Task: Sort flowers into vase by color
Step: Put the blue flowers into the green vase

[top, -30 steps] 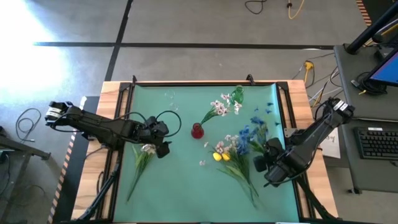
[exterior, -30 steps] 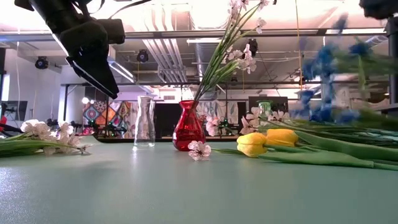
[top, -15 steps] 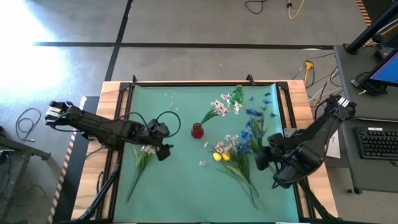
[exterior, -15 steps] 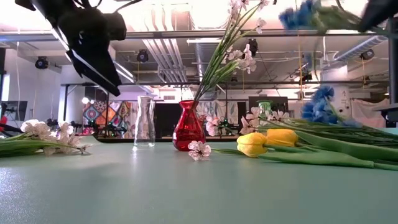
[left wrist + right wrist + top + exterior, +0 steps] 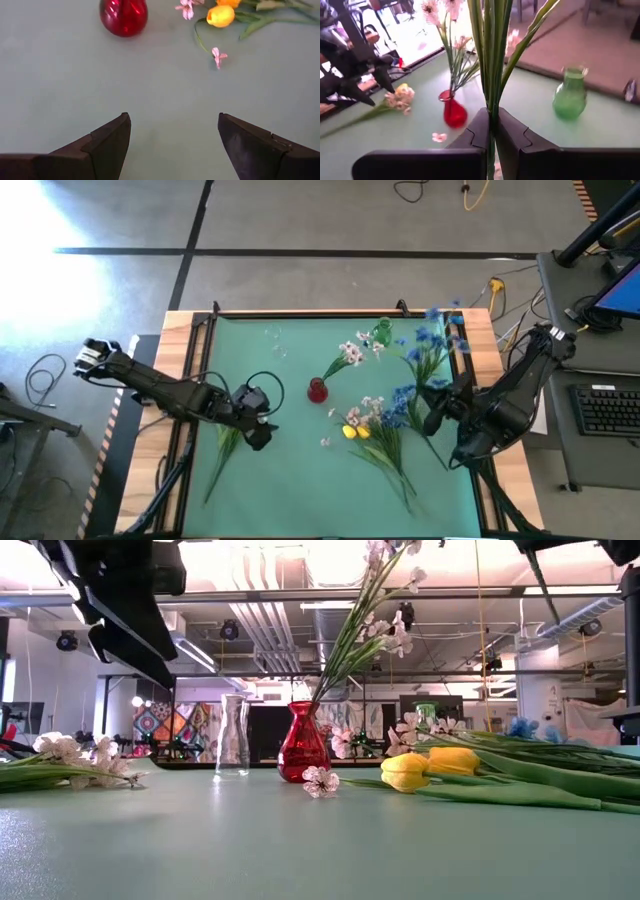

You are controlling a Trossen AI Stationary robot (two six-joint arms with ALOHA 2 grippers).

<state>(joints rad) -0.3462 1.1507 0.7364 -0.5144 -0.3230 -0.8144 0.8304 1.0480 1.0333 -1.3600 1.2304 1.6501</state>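
The right hand pinches the blue flowers tight; the left hand is open, holding nothing. Keep the stems straight up.

Lighting: bright and even. High view: a blown-out glare patch on the floor at upper left; soft, faint shadows on the bench. Low view: ceiling lights overexposed along the top edge, room behind in backlit haze. Right wrist view: soft focus throughout, the green vase blurred, upper left washed out.
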